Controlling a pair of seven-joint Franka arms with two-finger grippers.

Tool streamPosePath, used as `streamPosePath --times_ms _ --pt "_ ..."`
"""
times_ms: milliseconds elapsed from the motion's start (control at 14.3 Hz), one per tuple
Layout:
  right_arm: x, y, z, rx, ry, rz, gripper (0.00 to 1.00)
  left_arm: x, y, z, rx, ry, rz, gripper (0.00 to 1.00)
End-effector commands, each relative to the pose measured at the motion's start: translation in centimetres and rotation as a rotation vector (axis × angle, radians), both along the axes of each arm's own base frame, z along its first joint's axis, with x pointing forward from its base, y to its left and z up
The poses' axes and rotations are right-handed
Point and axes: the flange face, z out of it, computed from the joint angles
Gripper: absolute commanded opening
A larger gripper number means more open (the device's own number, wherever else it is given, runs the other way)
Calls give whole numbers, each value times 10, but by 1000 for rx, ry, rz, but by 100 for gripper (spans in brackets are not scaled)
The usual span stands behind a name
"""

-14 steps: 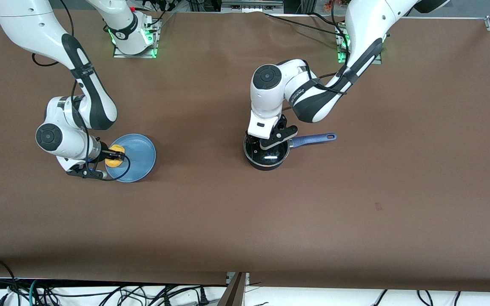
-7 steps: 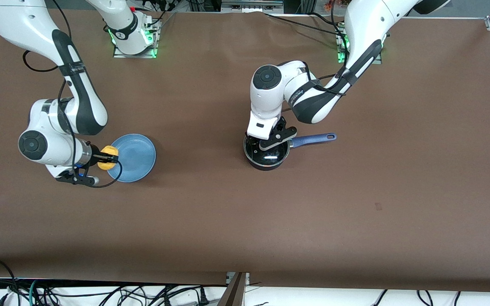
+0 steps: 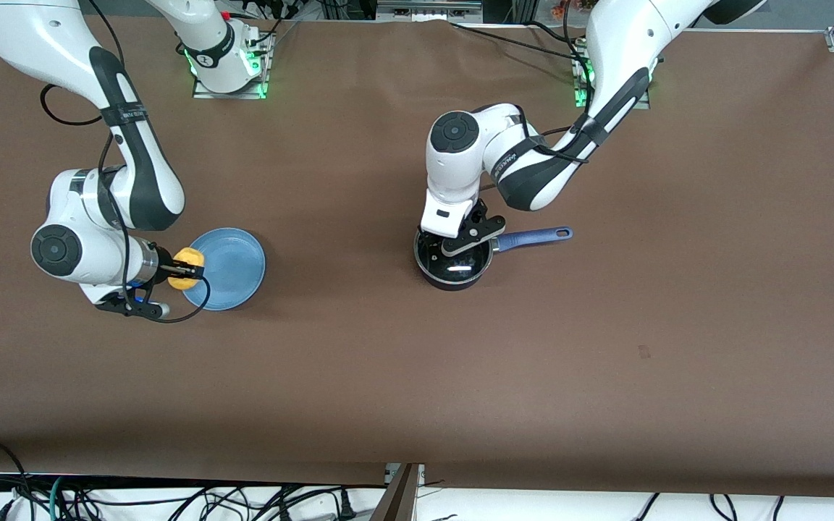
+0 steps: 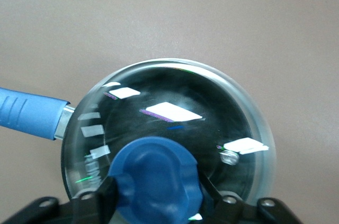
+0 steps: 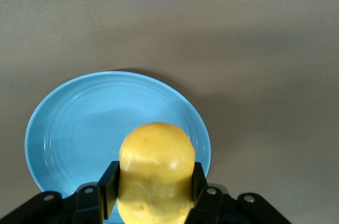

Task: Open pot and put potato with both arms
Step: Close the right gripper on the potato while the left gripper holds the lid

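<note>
Since a second ago: right arm moved mostly up, raising the potato (image 3: 187,258) at the plate's near rim; left arm hasn't shifted.

Front view: right gripper (image 3: 189,271) over the plate's edge, clamped on the potato. Left gripper (image 3: 460,250) is down on the pot (image 3: 453,264), which sits well apart from the plate toward the left arm's end, lid on, handle (image 3: 536,236) pointing that way.

Left wrist view: fingers (image 4: 106,195) flank the lid's blue knob (image 4: 156,179), touching or nearly; a firm pinch I can't confirm. Glass lid (image 4: 175,123) is probably rigid, slick, breakable, so lift by the knob only.

Right wrist view: fingers (image 5: 108,181) squeeze the potato's sides, plate below. Looks light, firm and rounded, so a mid-body grip suits.
</note>
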Motion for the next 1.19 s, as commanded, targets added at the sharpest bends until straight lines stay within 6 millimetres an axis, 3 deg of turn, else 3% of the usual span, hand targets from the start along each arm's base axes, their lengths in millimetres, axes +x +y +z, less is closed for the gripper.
streamPosePath --times_ms 0,630,1120 --pt "3 2 2 2 9 -15 53 2 0 -1 10 -29 -16 50" --pt "3 2 2 1 11 -16 53 4 3 -1 16 -26 -19 43" --pt "3 2 2 1 11 -18 53 6 5 3 21 -30 -63 21"
